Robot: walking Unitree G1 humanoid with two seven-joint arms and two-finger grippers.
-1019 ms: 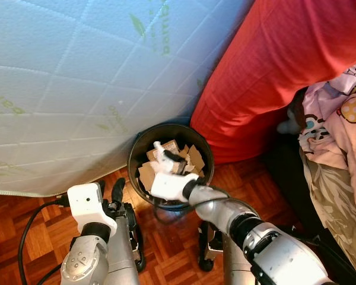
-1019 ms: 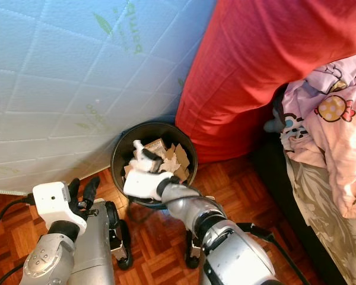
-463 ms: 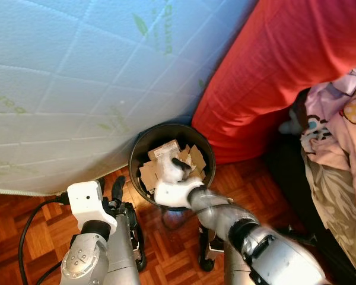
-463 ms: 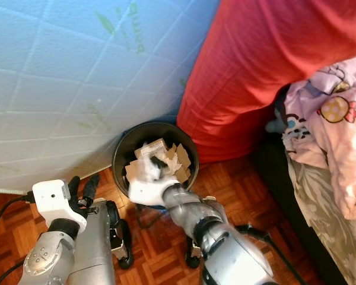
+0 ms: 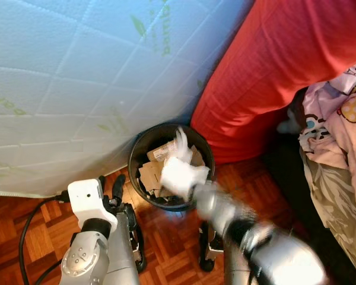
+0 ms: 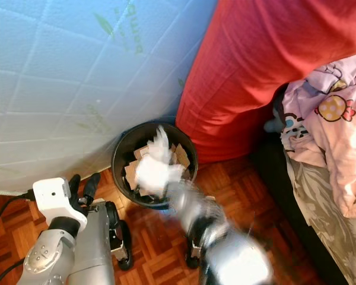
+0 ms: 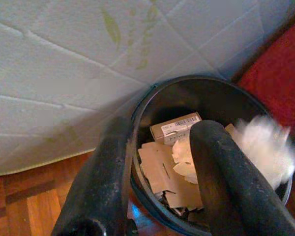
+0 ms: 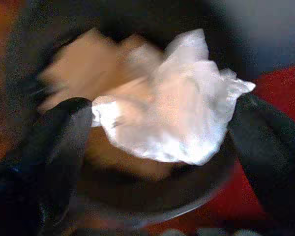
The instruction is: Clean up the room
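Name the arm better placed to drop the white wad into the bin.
Right. The right gripper is over the black bin with the crumpled white wad between its fingers. The left gripper is open and sits short of the bin's rim.

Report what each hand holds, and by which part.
Right hand: crumpled white tissue between its fingers, over the black bin; exact hold blurred. Left hand: nothing.
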